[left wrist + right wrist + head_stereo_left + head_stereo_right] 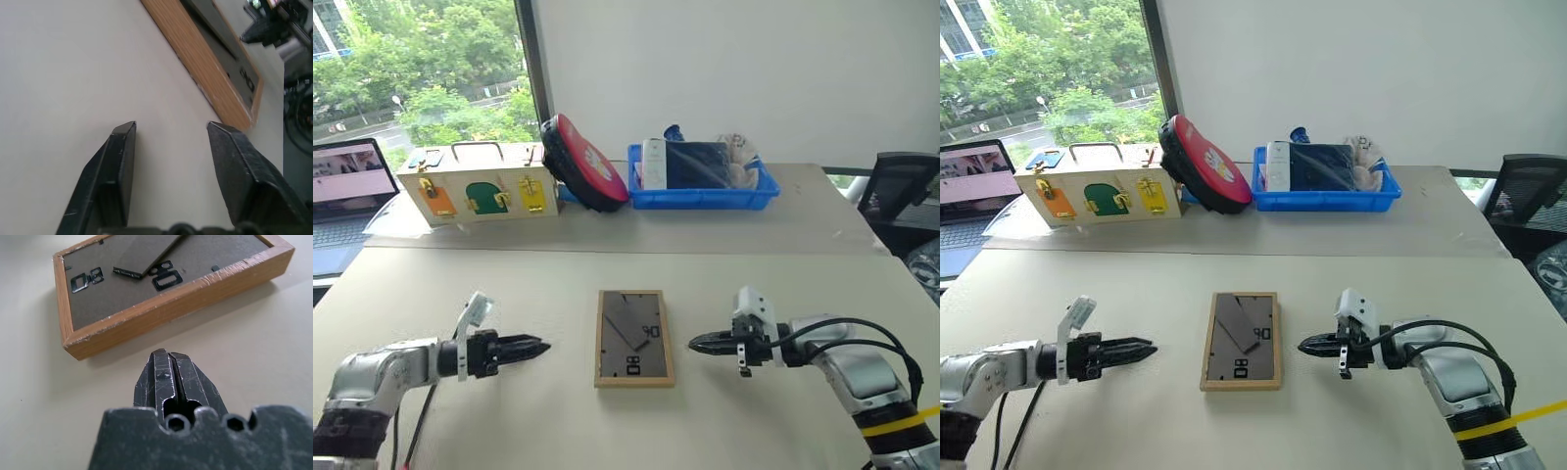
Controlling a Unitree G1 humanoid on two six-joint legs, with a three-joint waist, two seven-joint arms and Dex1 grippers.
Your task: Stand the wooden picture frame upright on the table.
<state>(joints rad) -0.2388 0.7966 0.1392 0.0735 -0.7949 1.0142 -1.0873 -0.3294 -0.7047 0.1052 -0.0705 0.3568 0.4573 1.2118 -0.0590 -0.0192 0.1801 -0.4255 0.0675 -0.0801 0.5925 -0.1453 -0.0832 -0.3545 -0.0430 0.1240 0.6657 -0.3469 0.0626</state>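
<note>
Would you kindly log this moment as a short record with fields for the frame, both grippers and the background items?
frame: wooden picture frame lies flat on the table, dark back panel up, stand folded
left gripper: left gripper open, beside the frame, not touching
right gripper: right gripper shut, empty, beside the frame, apart from it
background: wooden latch box, red disc, blue tray, laptop
task status: frame not yet upright

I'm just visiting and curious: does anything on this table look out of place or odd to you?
Yes: the wooden picture frame lies flat, face down on the table, its dark back panel showing, between the left gripper and the right gripper. Behind, a red disc leans tilted beside a wooden box.
</note>
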